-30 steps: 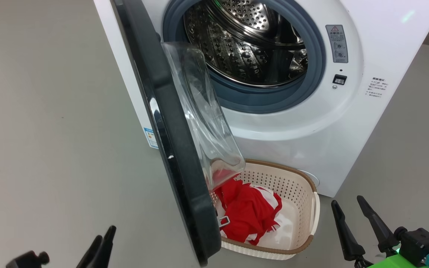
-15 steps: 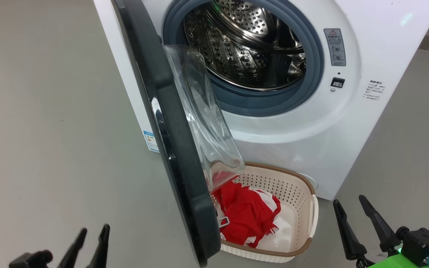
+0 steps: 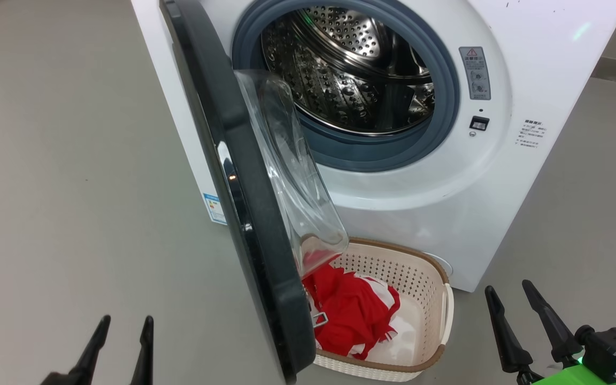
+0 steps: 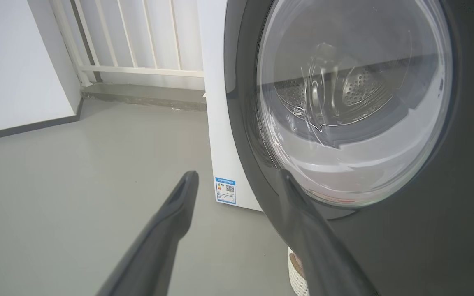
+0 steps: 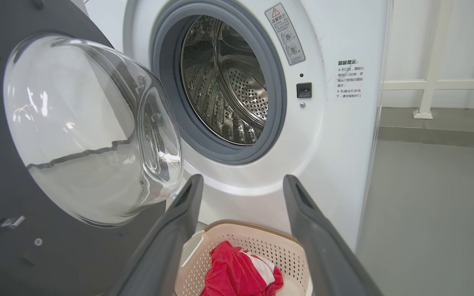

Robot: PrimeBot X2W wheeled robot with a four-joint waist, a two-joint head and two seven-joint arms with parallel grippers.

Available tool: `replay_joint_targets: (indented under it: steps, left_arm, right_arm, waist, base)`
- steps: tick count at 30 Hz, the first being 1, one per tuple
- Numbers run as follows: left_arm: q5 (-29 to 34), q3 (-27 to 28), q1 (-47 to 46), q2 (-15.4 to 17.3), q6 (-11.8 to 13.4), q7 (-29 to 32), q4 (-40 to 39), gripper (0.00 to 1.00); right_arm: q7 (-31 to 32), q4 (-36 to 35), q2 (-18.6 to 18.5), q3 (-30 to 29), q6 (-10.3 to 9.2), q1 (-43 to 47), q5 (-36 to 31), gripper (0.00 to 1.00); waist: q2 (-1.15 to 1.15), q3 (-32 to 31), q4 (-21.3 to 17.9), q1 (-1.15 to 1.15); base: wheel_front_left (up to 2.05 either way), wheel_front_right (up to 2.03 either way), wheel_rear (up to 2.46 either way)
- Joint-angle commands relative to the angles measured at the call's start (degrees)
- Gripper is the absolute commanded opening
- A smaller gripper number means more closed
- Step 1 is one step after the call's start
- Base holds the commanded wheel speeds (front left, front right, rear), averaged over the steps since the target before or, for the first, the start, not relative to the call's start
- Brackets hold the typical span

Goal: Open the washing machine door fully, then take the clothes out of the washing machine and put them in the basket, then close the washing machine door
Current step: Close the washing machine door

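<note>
Red clothes (image 3: 353,315) lie in the basket (image 3: 393,262), at 6 o'clock beneath the bare drum (image 3: 351,80); door closing appears due. Left gripper (image 3: 127,319), at 8 o'clock of the washing machine door (image 3: 244,203), and right gripper (image 3: 508,286) gape empty; next, likely a push on the door's outer face.

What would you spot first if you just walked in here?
The bright red and white clothes jump out, heaped in the cream perforated plastic basket on the floor before the big white washing machine. Next comes the round black-rimmed glass door, standing open at the left, and the shiny holed steel drum beside it, with no clothes seen inside.
</note>
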Motion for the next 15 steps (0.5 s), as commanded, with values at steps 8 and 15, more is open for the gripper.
replay_joint_targets:
  steps: [8,15]
  left_arm:
    - [4.91,3.7,1.8,-1.44,-0.31,-0.68,-3.64,1.0]
    - [4.91,3.41,1.94,-1.75,-0.31,-0.69,-4.09,1.0]
  right_arm:
    - [-0.37,-1.63,-0.7,0.88,0.36,0.39,-0.28,1.0]
    - [-0.37,-1.62,-0.66,0.96,0.36,0.48,-0.25,1.0]
  waist:
    - [0.0,-0.33,-0.14,0.0]
    - [0.0,-0.39,-0.2,0.0]
  base:
    - [0.0,0.0,0.0]
    - [0.0,0.0,0.0]
